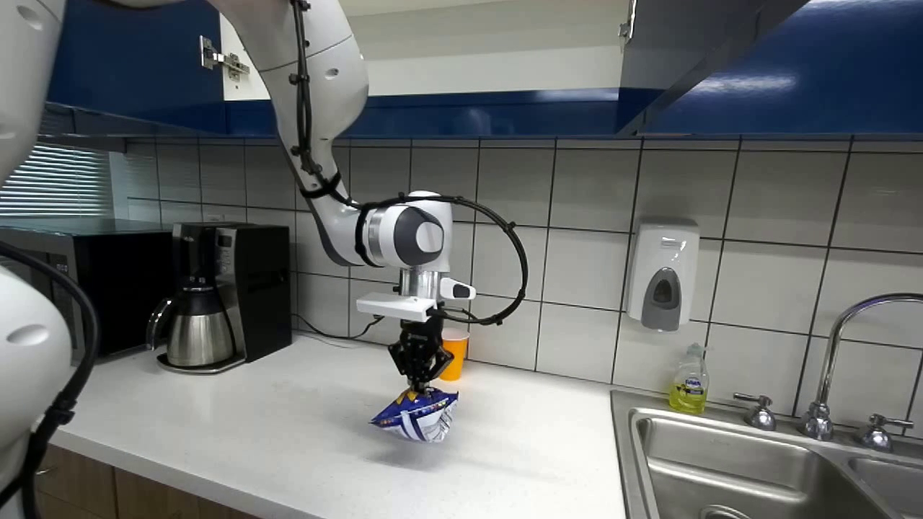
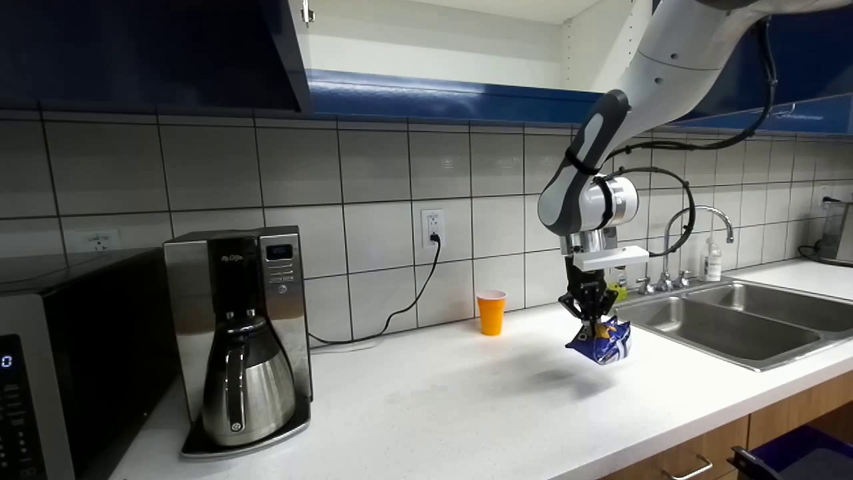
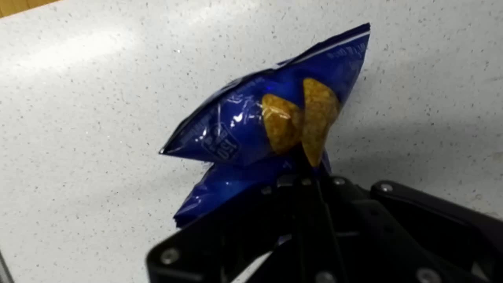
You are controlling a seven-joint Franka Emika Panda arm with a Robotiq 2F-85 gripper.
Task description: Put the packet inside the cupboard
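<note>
The packet is a blue chip bag with yellow chips printed on it. It shows in both exterior views (image 1: 417, 418) (image 2: 605, 345) and in the wrist view (image 3: 243, 122). My gripper (image 1: 420, 388) points down and is shut on the pinched middle of the packet; it also shows in an exterior view (image 2: 590, 327) and in the wrist view (image 3: 310, 179). The packet hangs a little above the counter, with its shadow below. The fingertips are partly hidden by the packet's folds. The blue cupboard (image 1: 490, 112) is open above the counter, in both exterior views (image 2: 453, 97); its visible inside is white.
An orange cup (image 1: 455, 357) stands behind the gripper near the tiled wall. A coffee maker (image 2: 280, 320) and a microwave (image 2: 80, 360) stand at one end of the counter (image 2: 426, 407). A sink (image 1: 728, 461) is at the other. An open cupboard door (image 1: 692, 65) juts out above.
</note>
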